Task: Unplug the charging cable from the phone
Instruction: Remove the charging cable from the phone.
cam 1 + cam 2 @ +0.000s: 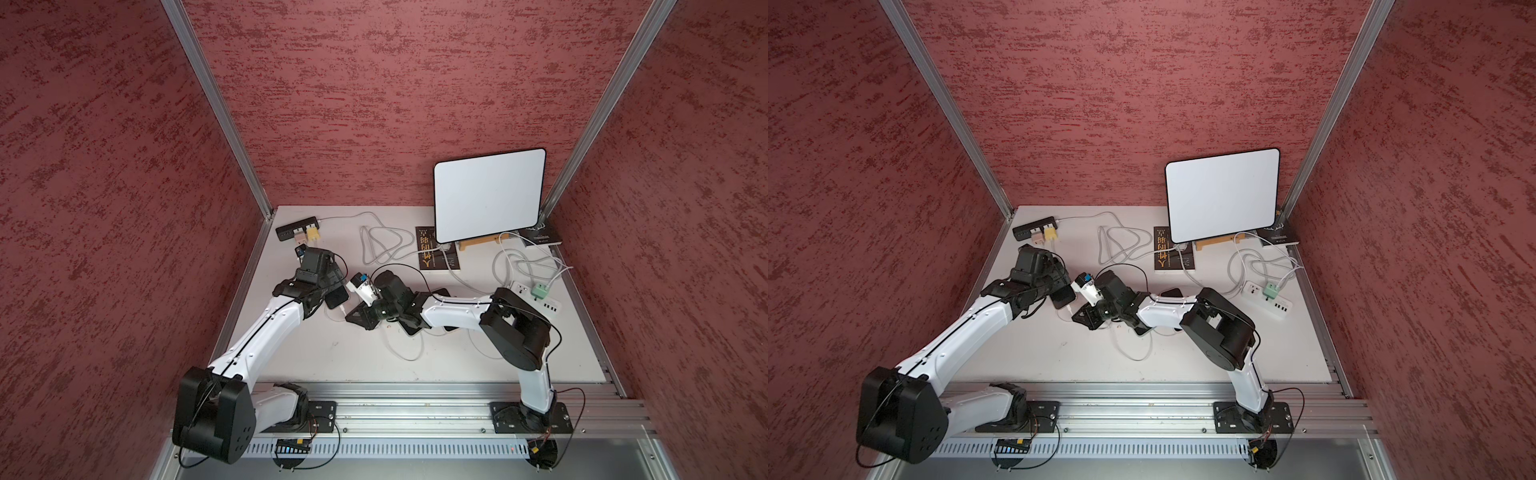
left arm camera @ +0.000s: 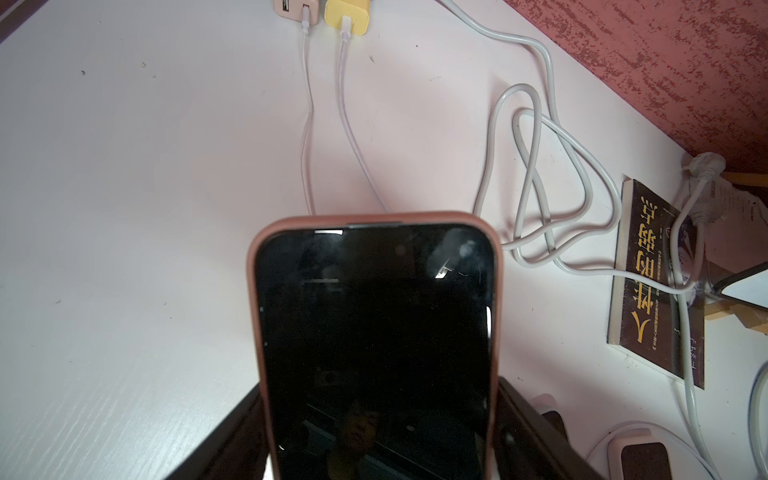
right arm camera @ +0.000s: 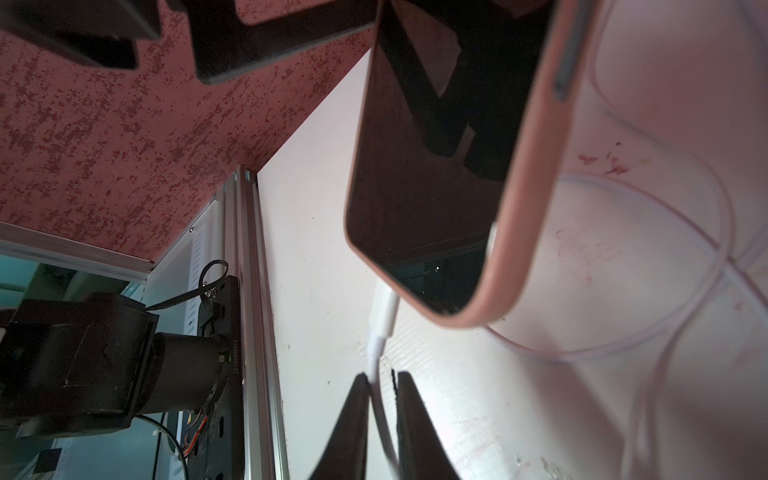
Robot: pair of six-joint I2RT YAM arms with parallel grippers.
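My left jaws clamp the pink-cased phone (image 2: 374, 332) between them; my right jaws, nearly shut, pinch the charging cable (image 3: 379, 411) just behind its plug (image 3: 384, 309). The pull should run straight out of the port, never sideways.

Both top views look down from high above the front rail (image 1: 415, 399). They are tilted toward the back wall and stand far enough that the whole white table (image 1: 311, 357) fills only the lower half of the frame. They are almost equal: the tablet (image 1: 489, 195) stands right of centre, and the same tablet (image 1: 1222, 194) only a little further left. The left wrist camera sits very near the phone (image 2: 374, 353) and looks along its screen toward the yellow charger (image 2: 345, 16) and the book (image 2: 652, 282). The right wrist camera is low, close to the table, and faces the phone's end with the white cable (image 3: 384, 307). Both wrist views share the phone. The book and the charger show also in both top views.
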